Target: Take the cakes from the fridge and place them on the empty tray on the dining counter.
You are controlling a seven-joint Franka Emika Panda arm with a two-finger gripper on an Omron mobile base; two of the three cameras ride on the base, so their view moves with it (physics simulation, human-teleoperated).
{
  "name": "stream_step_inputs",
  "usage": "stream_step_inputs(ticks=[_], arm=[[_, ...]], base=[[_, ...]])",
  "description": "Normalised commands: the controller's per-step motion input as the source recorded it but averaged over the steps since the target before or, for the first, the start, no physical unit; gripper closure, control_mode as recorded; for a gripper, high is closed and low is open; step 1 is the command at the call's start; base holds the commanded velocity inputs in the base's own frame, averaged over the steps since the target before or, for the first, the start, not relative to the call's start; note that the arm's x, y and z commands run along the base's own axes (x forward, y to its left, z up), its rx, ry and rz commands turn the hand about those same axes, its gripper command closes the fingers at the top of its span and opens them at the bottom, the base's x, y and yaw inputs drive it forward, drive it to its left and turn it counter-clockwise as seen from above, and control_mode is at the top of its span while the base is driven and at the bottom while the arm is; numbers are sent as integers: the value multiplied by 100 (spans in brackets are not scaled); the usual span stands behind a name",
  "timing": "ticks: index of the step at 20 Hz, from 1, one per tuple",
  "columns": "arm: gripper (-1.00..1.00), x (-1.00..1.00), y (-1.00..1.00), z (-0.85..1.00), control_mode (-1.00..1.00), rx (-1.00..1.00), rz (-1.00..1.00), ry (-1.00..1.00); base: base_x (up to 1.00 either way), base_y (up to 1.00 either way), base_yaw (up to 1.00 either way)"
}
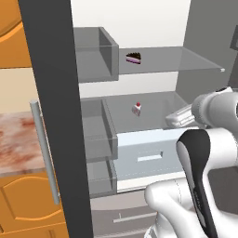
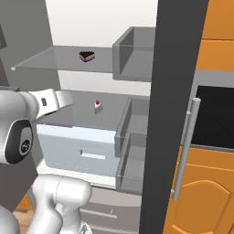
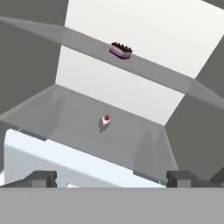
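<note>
Open fridge interior, seen from both base cameras and the hand camera. The chocolate cake slice with its pink layer sits on the upper glass shelf, toward the back wall. The white cake slice, topped with a red cherry, stands on the lower glass shelf, roughly below the chocolate slice and well apart from it. A pale drawer lies under the lower shelf. Grey door bins line the open door, whose bar handle is vertical. The pincer faces into the fridge in front of the lower shelf; its two dark fingertips stand spread wide with nothing between them, short of the white slice. A reddish marble tabletop shows beside the door.
</note>
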Motion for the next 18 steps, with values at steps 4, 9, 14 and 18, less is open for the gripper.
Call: stream_step_inputs(ticks=[4,9,14,18], arm=[[-100,8,0,-1,-100,12,-6,3],[-100,11,0,0,-100,22,-3,14],[-100,19,0,0,-100,1,0,14],[-100,18,0,-27,-100,0,0,0]], base=[[0,0,0],[0,0,0],[0,0,0],[0,0,0]])
